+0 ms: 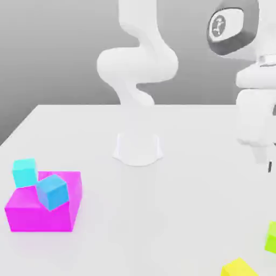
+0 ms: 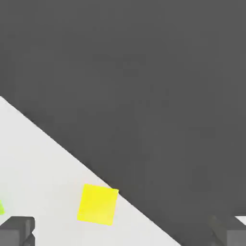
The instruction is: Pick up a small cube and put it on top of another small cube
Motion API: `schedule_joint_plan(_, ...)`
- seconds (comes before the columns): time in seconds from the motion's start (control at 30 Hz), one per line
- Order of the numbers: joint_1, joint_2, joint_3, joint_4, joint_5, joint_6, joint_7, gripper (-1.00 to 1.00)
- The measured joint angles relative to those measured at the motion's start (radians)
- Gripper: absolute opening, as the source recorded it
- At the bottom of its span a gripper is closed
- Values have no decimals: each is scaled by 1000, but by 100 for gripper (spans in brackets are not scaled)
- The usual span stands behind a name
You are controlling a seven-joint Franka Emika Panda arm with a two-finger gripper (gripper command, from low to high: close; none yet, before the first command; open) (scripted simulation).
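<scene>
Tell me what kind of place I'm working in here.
Most likely a simulated tabletop test scene, not a real room: a plain white table, a featureless grey backdrop, and flat-coloured blocks such as the magenta block and yellow cube.

White rounded arm (image 1: 141,64), grey wrist cap (image 1: 229,29)

One camera stands off my arm, low over the white table (image 1: 161,215), and faces my pedestal base (image 1: 138,148) across the tabletop from fairly close. On that view's left, nearer the camera than the base, sits the magenta block (image 1: 40,213); my hand hangs at the view's right. The other camera rides on my hand and looks down, my two fingertips (image 2: 17,230) at its edge. It sees the table's edge from close above, with dark floor beyond. Both views share the yellow cube (image 1: 240,268) (image 2: 98,204), far from the base, near that edge.
</scene>
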Motion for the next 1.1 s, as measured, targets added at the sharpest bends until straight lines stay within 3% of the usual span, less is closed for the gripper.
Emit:
schedule_joint_plan(0.27, 81, 283, 66, 2, -41, 84, -79, 0)
schedule_joint_plan(0.4, 135, 429, 18, 29, -109, 176, -43, 0)
schedule_joint_plan(0.43, 151, 462, -1, 37, -126, 201, -30, -100)
schedule_joint_plan(0.67, 154, 469, -4, 39, -130, 205, -28, -100)
schedule_joint_plan(0.8, 107, 346, 57, 8, -56, 115, -81, -100)
schedule_joint_plan(1.1, -95, 109, -165, -130, -3, 26, 91, -100)
